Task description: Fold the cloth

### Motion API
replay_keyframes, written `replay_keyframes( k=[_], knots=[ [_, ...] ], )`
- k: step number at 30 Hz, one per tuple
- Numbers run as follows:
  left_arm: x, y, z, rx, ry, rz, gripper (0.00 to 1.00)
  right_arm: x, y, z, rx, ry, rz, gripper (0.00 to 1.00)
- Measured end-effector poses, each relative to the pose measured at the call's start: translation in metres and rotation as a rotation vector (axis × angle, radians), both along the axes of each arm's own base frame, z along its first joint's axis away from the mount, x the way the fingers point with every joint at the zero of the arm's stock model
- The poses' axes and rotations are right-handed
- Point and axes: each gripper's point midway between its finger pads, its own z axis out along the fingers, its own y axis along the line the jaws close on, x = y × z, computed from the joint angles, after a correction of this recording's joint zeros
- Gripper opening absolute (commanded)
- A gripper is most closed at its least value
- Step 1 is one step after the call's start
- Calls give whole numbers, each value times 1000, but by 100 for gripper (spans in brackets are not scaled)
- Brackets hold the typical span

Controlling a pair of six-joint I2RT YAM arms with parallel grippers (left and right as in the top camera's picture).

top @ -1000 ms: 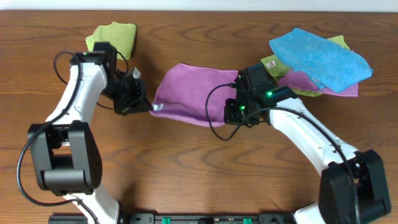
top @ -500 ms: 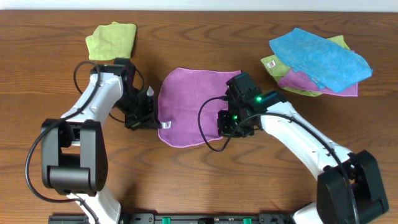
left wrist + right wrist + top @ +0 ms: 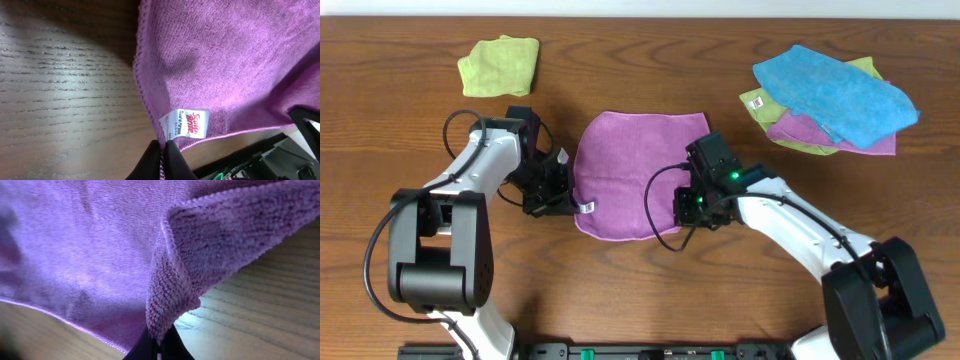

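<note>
The magenta-purple cloth (image 3: pixel 625 172) is spread on the table's middle, its near edge sagging between my two grippers. My left gripper (image 3: pixel 568 203) is shut on the cloth's near left corner, right beside the white tag (image 3: pixel 586 207). In the left wrist view the cloth (image 3: pixel 220 60) fills the upper right, the tag (image 3: pixel 189 122) hangs just above the closed fingers (image 3: pixel 162 152). My right gripper (image 3: pixel 688 207) is shut on the near right corner. In the right wrist view the pinched corner of the cloth (image 3: pixel 170 295) rises from the closed fingers (image 3: pixel 159 347).
A light green cloth (image 3: pixel 500 64) lies at the far left. At the far right a bright blue cloth (image 3: pixel 835 92) lies on a pile with a green cloth (image 3: pixel 760 103) and a purple one (image 3: pixel 800 130). Bare wooden table (image 3: pixel 640 290) lies in front.
Both grippers have pulled the cloth's corners toward the front of the table, drawing it out into a longer, flatter sheet. The left gripper moved right and nearer, the right gripper nearer.
</note>
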Motion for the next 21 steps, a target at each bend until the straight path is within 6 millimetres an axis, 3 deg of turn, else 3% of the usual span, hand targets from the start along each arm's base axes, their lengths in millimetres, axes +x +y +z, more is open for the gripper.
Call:
replay_keyframes(
  k=[4,11,17,18,19,21],
  knots=[
    [0,1,0,5,2,3,6,-8,-7,-4,-27,32,-4,2],
    [0,2,-1,12,1,2,6,-44,-32,-34,-98,147,-53,2],
    [1,2,-2,15,-4,1,6,-31,-28,-30,-60,83,-91,2],
    [1,2,-2,15,-4,1,7,-28,-27,-28,-55,72,-93,7],
    [1,2,-2,16,-4,1,17,-27,-27,-27,-51,66,-94,32],
    [1,2,-2,21,-2,7,33,-26,-27,-25,-51,62,-102,54]
  ],
)
